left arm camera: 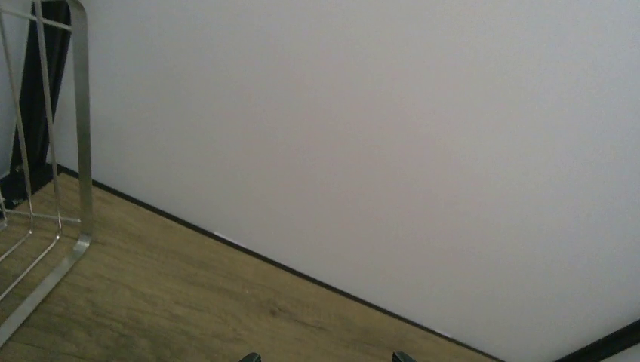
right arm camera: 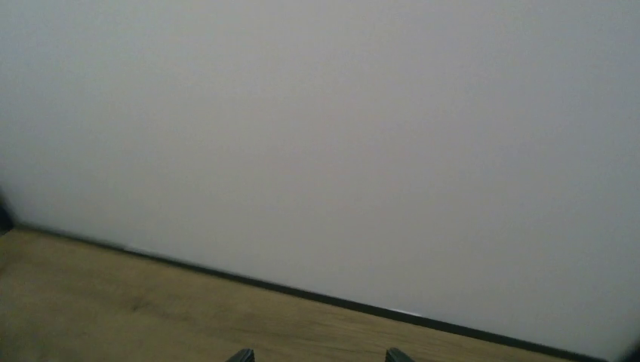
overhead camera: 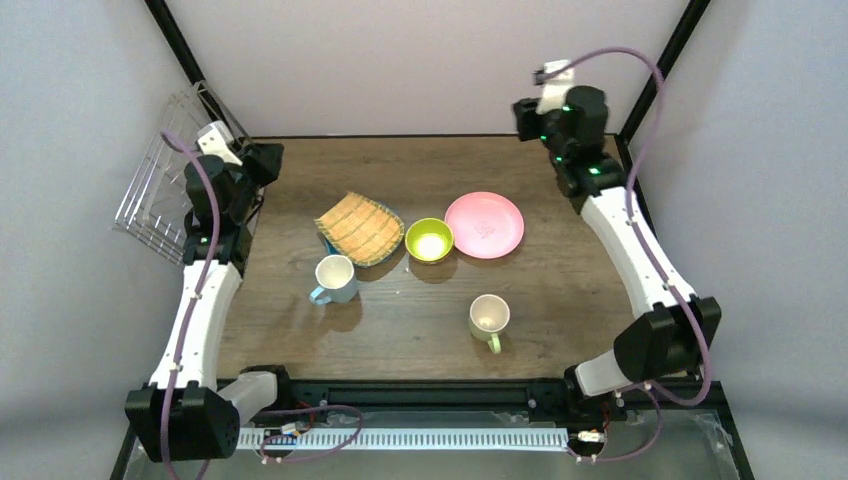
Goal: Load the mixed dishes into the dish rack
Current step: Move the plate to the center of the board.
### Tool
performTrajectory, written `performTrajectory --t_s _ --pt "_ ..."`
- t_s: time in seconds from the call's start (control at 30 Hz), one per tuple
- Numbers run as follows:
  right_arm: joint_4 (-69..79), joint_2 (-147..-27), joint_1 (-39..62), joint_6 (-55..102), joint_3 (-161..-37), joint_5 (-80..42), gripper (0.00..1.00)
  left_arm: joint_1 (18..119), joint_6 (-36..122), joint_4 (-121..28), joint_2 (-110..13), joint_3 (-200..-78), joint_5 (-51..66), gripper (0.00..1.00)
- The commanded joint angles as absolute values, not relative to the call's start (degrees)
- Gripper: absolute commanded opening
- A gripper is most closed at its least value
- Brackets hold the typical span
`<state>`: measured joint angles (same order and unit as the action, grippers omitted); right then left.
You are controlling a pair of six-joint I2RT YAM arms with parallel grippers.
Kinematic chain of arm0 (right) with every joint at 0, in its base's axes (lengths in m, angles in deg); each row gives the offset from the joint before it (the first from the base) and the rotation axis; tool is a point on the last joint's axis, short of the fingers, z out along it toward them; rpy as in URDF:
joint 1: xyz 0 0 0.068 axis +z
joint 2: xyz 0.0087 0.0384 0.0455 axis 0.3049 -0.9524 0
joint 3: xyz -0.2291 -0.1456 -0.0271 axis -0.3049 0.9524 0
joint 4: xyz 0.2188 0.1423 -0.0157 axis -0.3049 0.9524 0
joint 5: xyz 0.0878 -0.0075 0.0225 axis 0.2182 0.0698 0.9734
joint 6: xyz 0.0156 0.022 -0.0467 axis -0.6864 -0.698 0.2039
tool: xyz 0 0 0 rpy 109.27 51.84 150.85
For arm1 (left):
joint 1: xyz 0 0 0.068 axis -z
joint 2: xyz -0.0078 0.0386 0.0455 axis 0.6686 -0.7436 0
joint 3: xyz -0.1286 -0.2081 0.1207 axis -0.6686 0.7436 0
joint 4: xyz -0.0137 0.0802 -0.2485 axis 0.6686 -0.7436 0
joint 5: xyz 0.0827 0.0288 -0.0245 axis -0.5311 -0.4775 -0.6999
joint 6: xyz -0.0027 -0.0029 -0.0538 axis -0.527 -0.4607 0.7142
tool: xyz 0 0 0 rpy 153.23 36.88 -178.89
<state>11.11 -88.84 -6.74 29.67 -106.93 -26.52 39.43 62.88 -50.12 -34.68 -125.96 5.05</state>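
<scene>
Tipped up on edge at the far-left corner of the bench (overhead camera: 420,330): the dish rack (overhead camera: 165,185), its wire grid leaning toward the left wall, one bright frame corner (left arm camera: 79,151) planted on the wood in the left wrist view. Well apart from it, spread across mid-bench, the mixed dishes. Farthest left, the tan woven-look plate (overhead camera: 360,228), lying tilted with a teal rim (overhead camera: 326,243) peeking from under it. Just beside, the lime-inside bowl (overhead camera: 429,240), touching or nearly touching the pink round plate (overhead camera: 484,224); faint mark at that plate's centre, too small to read. Nearer the arms, the light-blue mug (overhead camera: 335,278), upright, close in front of the woven plate, handle turned to the near left. Alone on the near right, the pale yellow-green mug (overhead camera: 489,317), upright, handle pointing at the near edge.

Left arm reaching up the bench's left side, wrist raised just beside the rack, left gripper (left arm camera: 324,358) aimed over bare wood at the back wall (left arm camera: 377,113). Fingers (left arm camera: 250,357) set well apart, holding nothing.

Right arm bent at a low elbow by the right edge, forearm climbing to the far-right corner, wrist high. Right gripper (right arm camera: 317,356) facing the same plain wall, fingers (right arm camera: 241,354) likewise spread wide and empty; only the tips showing at the frame's lower edge.
</scene>
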Motion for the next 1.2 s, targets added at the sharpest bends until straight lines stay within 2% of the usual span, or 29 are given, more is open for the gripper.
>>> performTrajectory --t_s 0.0,0.17,0.33,0.4,0.7,0.87,1.17 --pt "19.3 -94.1 0.4 41.7 -114.3 -27.3 0.99 39.4 62.9 -50.9 -36.0 -126.7 7.8 1.00" --pt "22.9 -100.8 1.0 35.5 -122.6 -18.8 0.99 39.5 63.3 -53.8 -35.7 -127.8 7.0 1.00" --pt "18.6 -102.5 1.0 25.1 -122.2 -15.5 0.99 39.5 63.5 -55.1 -33.6 -127.0 7.2 1.00" --pt "18.4 -104.3 1.0 24.2 -122.7 -10.1 0.99 39.5 64.0 -55.5 -33.2 -126.8 7.6 1.00" --pt "30.6 -119.9 1.0 20.4 -134.9 8.5 0.99 39.5 65.3 -60.5 -33.9 -126.4 9.1 1.00" --pt "31.9 -121.3 2.4 21.0 -131.5 6.6 0.98 39.6 65.3 -65.5 -36.1 -126.6 9.5 1.00" --pt "38.4 -122.2 7.3 25.5 -128.9 -7.5 0.96 39.6 64.4 -74.1 -45.2 -126.2 11.3 1.00"
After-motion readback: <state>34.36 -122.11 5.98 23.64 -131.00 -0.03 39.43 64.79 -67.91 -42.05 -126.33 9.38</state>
